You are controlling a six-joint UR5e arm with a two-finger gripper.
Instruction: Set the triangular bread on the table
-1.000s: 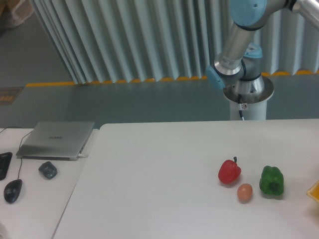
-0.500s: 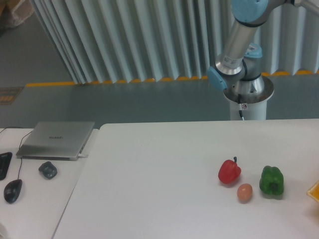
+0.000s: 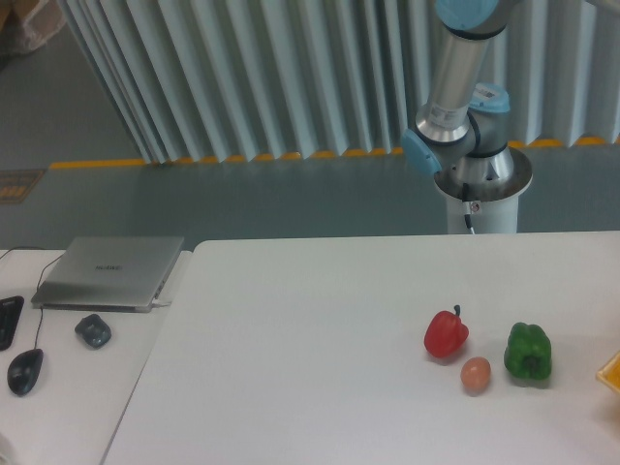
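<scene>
I see the white table (image 3: 310,339) filling my view, with the arm (image 3: 455,87) rising behind its far edge; the gripper is out of frame, so I cannot tell its opening or reference positions to its fingers. The triangular bread (image 3: 611,371) pokes in at the right edge, on the table, beside the green pepper (image 3: 528,353).

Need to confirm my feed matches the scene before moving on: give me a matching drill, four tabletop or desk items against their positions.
Things:
1. red pepper
2. green pepper
3. peach ball
4. laptop

Places:
A. closed, on the lower desk at far left
B. furthest right of the three grouped items
C. in front, between the two peppers
D. leftmost of the three grouped items

Pairs: 1-D, 2-B, 3-C, 4-A
</scene>
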